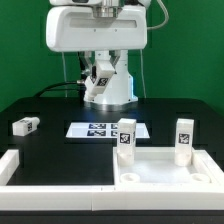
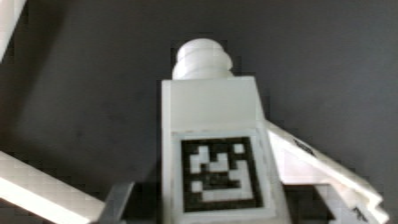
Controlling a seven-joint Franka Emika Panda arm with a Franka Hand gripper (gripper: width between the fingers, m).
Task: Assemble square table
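Note:
The square table top (image 1: 160, 176) lies at the exterior view's lower right, white with a raised rim. Two white leg blocks stand upright on it, one at its back-left corner (image 1: 127, 139) and one at the right (image 1: 183, 141). A third leg (image 1: 25, 125) lies loose on the black table at the left. My gripper (image 1: 99, 82) hangs high above the table's back, shut on a fourth leg (image 1: 101, 77), which is tilted. In the wrist view this leg (image 2: 214, 120) fills the middle, tag toward the camera and rounded peg end pointing away, between my gripper's (image 2: 221, 206) dark fingers (image 2: 128, 200).
The marker board (image 1: 100, 129) lies flat in the middle of the black table. Long white border rails (image 1: 55, 186) run along the front and left edge (image 1: 9, 166). The arm's white base (image 1: 108, 92) stands at the back. White edges (image 2: 39, 188) show under the held leg.

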